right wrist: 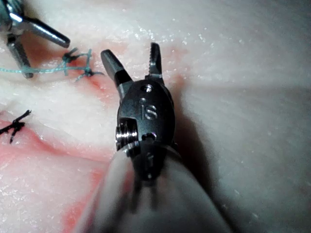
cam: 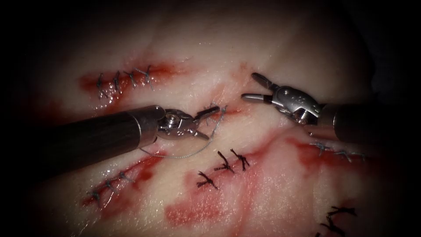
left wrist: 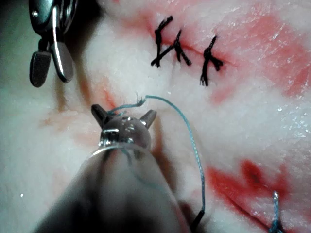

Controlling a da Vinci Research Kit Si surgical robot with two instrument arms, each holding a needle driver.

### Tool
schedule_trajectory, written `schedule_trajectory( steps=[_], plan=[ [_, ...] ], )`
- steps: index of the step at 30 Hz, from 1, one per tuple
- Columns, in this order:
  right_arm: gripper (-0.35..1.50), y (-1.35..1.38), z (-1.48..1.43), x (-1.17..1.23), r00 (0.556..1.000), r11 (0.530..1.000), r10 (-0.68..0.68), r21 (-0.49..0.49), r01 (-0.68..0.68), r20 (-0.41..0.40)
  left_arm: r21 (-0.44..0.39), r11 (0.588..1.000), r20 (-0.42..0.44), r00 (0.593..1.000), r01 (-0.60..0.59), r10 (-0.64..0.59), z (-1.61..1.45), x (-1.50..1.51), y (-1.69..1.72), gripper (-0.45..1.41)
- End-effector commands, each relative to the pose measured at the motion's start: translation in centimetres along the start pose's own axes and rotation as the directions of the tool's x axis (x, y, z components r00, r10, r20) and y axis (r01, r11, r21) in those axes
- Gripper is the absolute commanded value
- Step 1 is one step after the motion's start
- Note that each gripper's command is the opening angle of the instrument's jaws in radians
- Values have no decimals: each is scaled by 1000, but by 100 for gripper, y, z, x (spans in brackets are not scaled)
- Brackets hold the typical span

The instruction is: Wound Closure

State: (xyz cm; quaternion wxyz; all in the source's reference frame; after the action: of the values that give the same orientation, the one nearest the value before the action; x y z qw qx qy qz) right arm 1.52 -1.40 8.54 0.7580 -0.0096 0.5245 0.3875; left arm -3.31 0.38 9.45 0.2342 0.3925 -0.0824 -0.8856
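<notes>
Pale, glistening pork-belly tissue (cam: 210, 52) is filling the scene, smeared with patches of red fluid (cam: 193, 213) and crossed by several stitched cuts. At about ten o'clock a short red cut (cam: 127, 79) is lying closed under a row of grey stitches, and at about eight o'clock a second stitched cut (cam: 116, 182) is running slantwise. Coming in from nine o'clock, the left arm's steel needle-driver pincer (cam: 206, 123) is reaching toward the centre with its two jaws spread apart and nothing clamped between them. A thin pale blue-grey thread (cam: 193, 151) is curving in a loose loop just beside the lower jaw; it is rising to a small knot (cam: 215, 107) in the tissue near the upper jaw, where frayed ends are sticking up. From the left wrist camera the same thread (left wrist: 192, 141) is arcing past the parted pincer (left wrist: 124, 116). Just below centre, toward six o'clock, three dark black knotted stitches (cam: 223, 169) are sitting in a slanting row. At about three o'clock the right arm's steel pincer (cam: 252, 87) is hovering above the tissue with jaws wide apart, holding nothing; its own camera is showing the same spread jaws (right wrist: 131, 60). I cannot tell where the needle is.
</notes>
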Motion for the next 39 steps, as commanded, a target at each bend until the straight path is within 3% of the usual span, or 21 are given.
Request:
schedule_trajectory(
  steps=[1,9,15,18,23,24,26,28,29,34,39],
  plan=[
    [121,-2,11,-2,1000,1000,-2,2,2,-3,3,1000,2,1000,-10,10,8,-1,-4,74],
    [121,-2,12,-3,1000,1000,-2,1,2,-4,6,998,-2,998,-61,61,12,7,1,56],
    [121,-2,12,-3,1000,1000,-2,1,2,-4,7,996,-2,996,-85,85,12,12,2,53],
    [121,-2,12,-3,1000,1000,-2,1,2,-4,6,996,-4,996,-86,86,12,11,2,29],
    [121,-3,12,-3,1000,1000,-8,1,8,-4,-22,994,17,994,-105,105,9,12,3,-41],
    [119,-3,12,-4,1000,1000,-21,4,21,-5,-22,994,15,994,-111,111,8,12,3,-45],
    [109,-4,14,-6,997,994,-78,81,79,-16,-23,992,16,992,-122,122,6,13,3,-45],
    [84,-9,18,-9,984,960,-168,219,176,-54,-23,991,14,991,-133,133,4,13,2,-45],
    [81,-12,20,-11,979,947,-190,250,201,-70,-23,991,17,991,-132,133,4,13,1,-45],
    [91,-31,32,-18,927,864,-368,344,368,-70,-23,991,18,991,-131,132,3,13,0,-45],
    [98,-40,38,-16,876,811,-474,342,474,-89,-25,991,16,992,-128,129,0,11,-5,-45]
  ],
)
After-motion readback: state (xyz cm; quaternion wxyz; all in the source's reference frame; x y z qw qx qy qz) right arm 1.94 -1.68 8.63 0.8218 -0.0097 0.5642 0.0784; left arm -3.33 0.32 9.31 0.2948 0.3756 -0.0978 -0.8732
